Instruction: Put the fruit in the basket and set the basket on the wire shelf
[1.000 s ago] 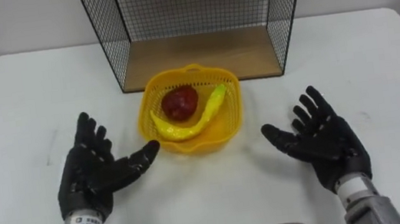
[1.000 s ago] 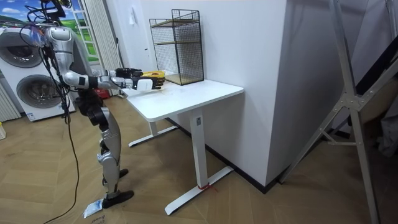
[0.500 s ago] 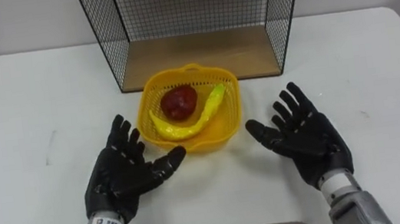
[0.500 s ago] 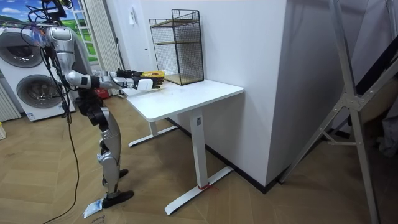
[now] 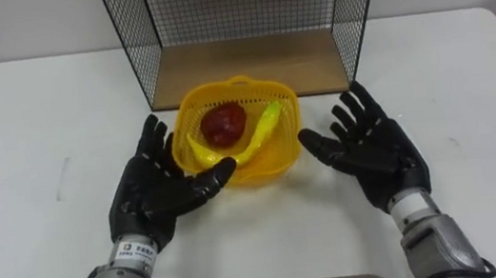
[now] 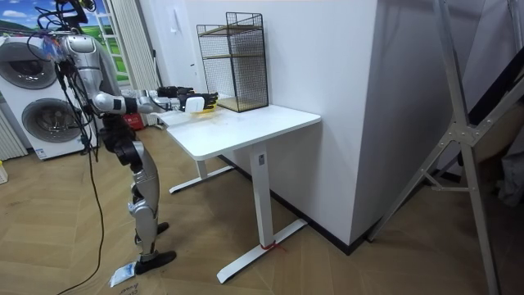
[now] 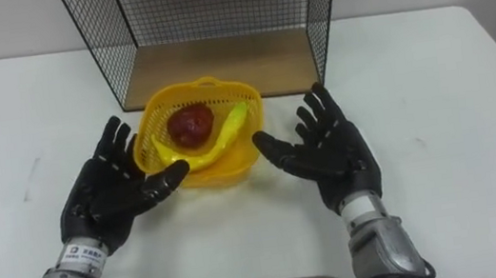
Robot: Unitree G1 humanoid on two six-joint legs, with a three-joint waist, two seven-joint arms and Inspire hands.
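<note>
The white rectangular table [image 5: 27, 139] takes up most of the eye views. In the room view the robot stands upright at the table's end on the room view's left, with both arms stretched forward over the top. At the far edge of the table stands the black wire-mesh shelf with a wooden floor [image 5: 248, 62], its open side facing the robot and its floor bare.

Just in front of that opening, on the tabletop, sits the rounded-square yellow plastic basket [image 5: 239, 82]. The black left hand [image 5: 154, 192] is at the basket's left side with fingers straight and spread, palm turned inward. Its thumb reaches across the basket's near left rim, though it cannot be told whether it touches. The black right hand [image 5: 374, 149] mirrors it just beside the basket's right side, fingers likewise straight and fanned, with the thumb close to the rim. Neither hand is curled round anything.

Inside the basket the yellow banana [image 5: 261, 129] lies curved from the near left to the far right. The dark red apple [image 5: 224, 121] rests against the banana's inner curve.
</note>
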